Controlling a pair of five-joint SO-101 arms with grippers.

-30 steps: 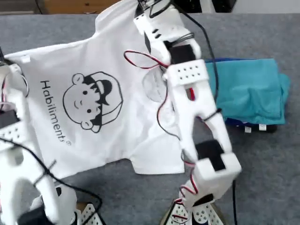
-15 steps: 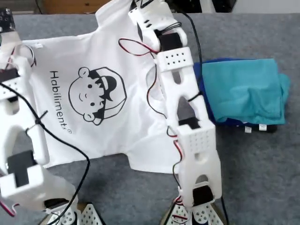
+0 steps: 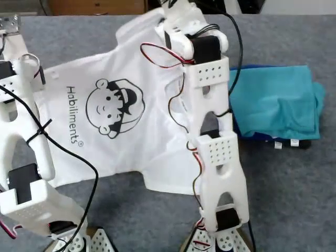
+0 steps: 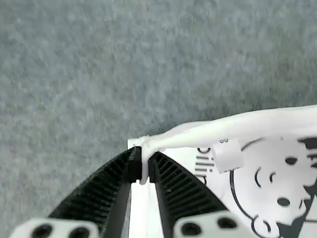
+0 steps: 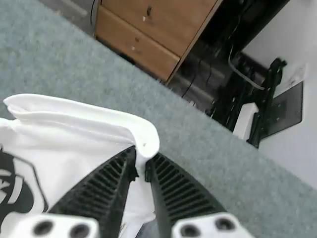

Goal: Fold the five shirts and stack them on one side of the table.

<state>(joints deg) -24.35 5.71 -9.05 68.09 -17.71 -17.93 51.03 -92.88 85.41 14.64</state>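
White shirt (image 3: 131, 152): spread print-up, frame centre, shifted right toward folded teal stack (image 3: 278, 102) within last second. Left gripper (image 4: 141, 166), right gripper (image 5: 140, 166) clenched on far edge. Folding just begun.

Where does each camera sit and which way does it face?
High view: fixed above the table, looking down on white shirt, folded stack, left arm, right arm.
Left wrist view: on the left arm, facing down at table; left gripper shut on shirt edge.
Right wrist view: on the right arm, facing across table to a wooden cabinet; right gripper shut on shirt edge.
Shared: all three show the white shirt.
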